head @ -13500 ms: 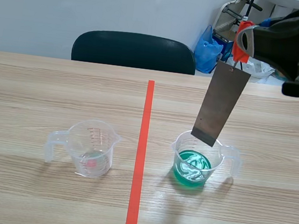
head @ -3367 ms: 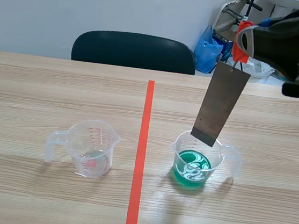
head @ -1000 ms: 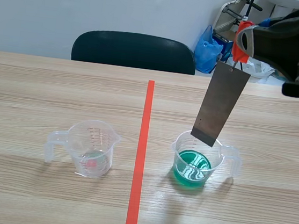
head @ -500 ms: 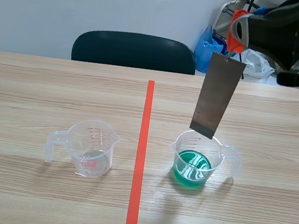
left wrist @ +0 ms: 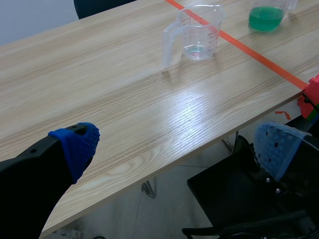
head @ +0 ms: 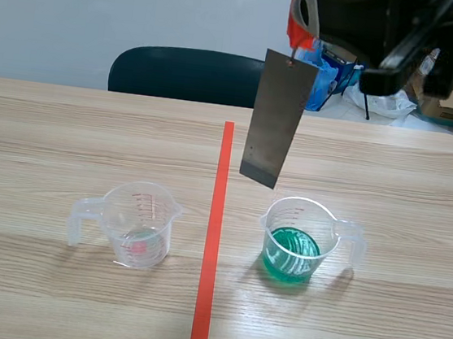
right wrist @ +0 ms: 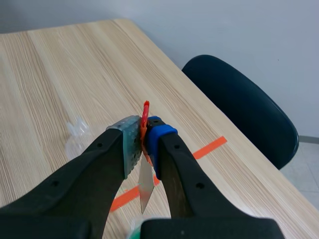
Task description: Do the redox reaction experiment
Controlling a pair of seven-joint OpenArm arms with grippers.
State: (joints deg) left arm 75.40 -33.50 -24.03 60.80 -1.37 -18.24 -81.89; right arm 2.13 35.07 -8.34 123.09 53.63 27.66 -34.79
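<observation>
Leftward swings the metal sheet (head: 277, 118) (right end effector (right wrist: 143, 138) pinching its red clip (right wrist: 145, 113)), and a sway could topple the clear beaker (head: 139, 222).

I counted two clear measuring cups: one green-filled cup (head: 299, 239) and one near-empty cup (head: 137, 223). There was one grey metal sheet (head: 277, 118), topped by one orange clip (head: 295, 30). One tape line (head: 216, 217) ran along the one table (head: 50, 133). Beyond it stood one dark chair (head: 200, 75) and one blue bag (head: 331, 75).
</observation>
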